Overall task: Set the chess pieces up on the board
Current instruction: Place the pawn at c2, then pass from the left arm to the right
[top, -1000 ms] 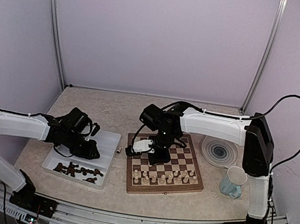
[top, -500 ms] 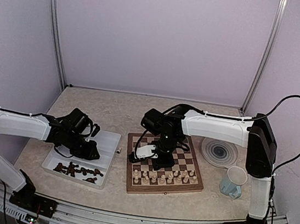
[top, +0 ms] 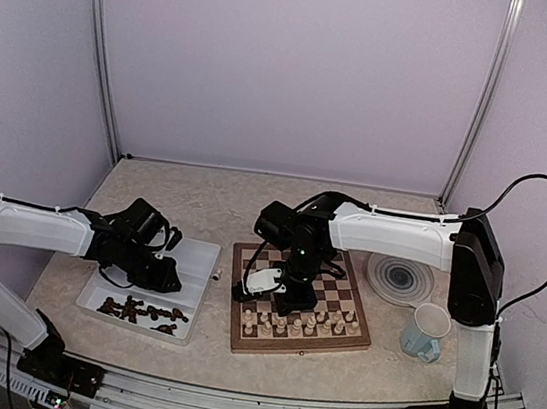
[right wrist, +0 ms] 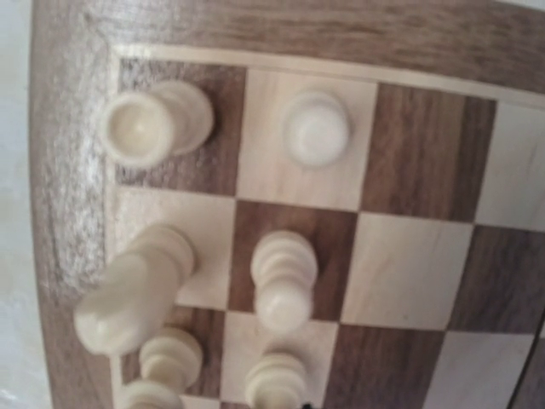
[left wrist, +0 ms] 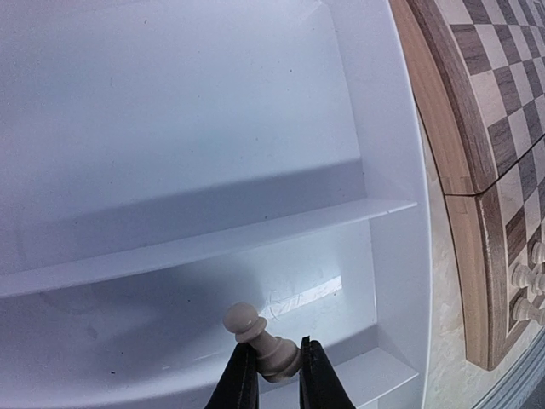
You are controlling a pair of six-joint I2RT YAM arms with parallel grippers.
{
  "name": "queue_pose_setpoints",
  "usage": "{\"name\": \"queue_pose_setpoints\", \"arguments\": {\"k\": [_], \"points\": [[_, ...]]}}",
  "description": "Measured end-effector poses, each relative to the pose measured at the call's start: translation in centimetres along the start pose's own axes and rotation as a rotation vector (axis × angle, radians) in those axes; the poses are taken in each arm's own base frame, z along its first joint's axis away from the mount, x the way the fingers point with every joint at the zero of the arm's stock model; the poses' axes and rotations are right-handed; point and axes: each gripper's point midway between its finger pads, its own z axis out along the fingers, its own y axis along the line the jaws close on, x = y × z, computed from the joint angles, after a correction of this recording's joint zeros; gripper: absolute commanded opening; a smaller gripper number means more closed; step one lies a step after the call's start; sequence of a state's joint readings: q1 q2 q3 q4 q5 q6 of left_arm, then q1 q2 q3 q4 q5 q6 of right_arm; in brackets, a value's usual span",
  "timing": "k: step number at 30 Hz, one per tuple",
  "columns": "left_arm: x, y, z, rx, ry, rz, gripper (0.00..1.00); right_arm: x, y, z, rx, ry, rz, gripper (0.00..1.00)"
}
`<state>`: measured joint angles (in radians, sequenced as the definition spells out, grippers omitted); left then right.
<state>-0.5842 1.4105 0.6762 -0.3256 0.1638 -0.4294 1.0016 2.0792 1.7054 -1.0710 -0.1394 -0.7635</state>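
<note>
The left end effector [left wrist: 278, 365] pinches a pale cream turned wooden pawn [left wrist: 255, 334] by its base, its two dark fingers [left wrist: 241, 379] pressed against either side. The pawn's head tilts away over the floor of the white rectangular plastic tray [left wrist: 387, 256].

To do this step well, I judge the pawn should be lifted clear of the tray wall before it travels. It should then be brought upright over a free square of the square folding wooden chessboard [top: 354, 321], lowered until the base sits flat, and only then released. The tilt in the grip makes a topple likely otherwise.

The left arm lies low and stretched rightwards from its base, with the wrist dipped into the tray's far part. Dark brown chessmen [top: 143, 311] lie in the tray's near part.

The right end effector [top: 277, 291] is pressed together on a cream chessman. It hangs just above the cream chessmen [right wrist: 285, 281] at the board's near-left corner. Its arm rises from the right base, the forearm reaching leftwards across the tabletop [top: 203, 205], the wrist bent down.
</note>
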Motion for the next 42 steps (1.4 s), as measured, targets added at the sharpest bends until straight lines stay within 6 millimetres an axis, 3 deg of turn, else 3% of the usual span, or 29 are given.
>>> {"name": "queue_pose_setpoints", "arguments": {"k": [10, 27, 33, 42], "points": [[0.2, 0.3, 0.3, -0.008, 0.014, -0.005, 0.12, -0.1, 0.1, 0.0, -0.001, 0.0, -0.002, 0.17], [0.8, 0.5, 0.9, -0.009, 0.044, -0.006, 0.11, -0.6, 0.1, -0.2, -0.009, -0.029, -0.001, 0.24], [-0.5, -0.9, -0.7, 0.051, -0.015, 0.006, 0.14, -2.8, -2.3, -3.4, 0.031, -0.167, 0.029, 0.29], [-2.6, -6.8, -4.1, 0.297, -0.119, 0.112, 0.17, -5.6, -6.3, -10.4, 0.138, -0.448, 0.079, 0.33]]}}
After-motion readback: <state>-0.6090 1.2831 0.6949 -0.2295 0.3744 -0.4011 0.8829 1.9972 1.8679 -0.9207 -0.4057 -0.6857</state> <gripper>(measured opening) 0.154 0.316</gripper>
